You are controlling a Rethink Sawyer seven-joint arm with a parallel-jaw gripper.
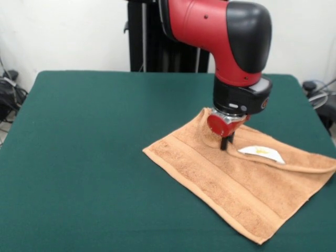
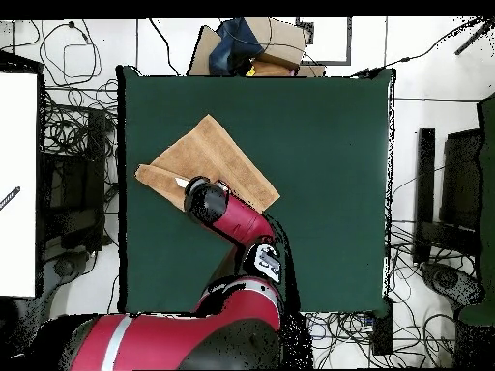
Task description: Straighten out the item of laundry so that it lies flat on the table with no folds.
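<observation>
The item of laundry (image 1: 231,184), a light orange-brown towel, lies on the right part of the dark green table (image 1: 89,157). Its far edge is folded over toward the front, and a white label (image 1: 261,152) shows on the fold. My gripper (image 1: 227,142) points straight down onto the towel's far corner, fingers close together, with a small hump of cloth raised beside them. From overhead the towel (image 2: 208,155) sits toward the table's (image 2: 319,174) upper left, and the arm's wrist (image 2: 205,201) covers the gripper and the towel's near edge.
The towel's right corner (image 1: 331,165) reaches close to the table's right edge. Cardboard boxes (image 2: 271,43) stand beyond the table's top edge overhead. Cables (image 2: 72,126) lie on the floor around the table, and a white board (image 2: 17,184) stands to the left.
</observation>
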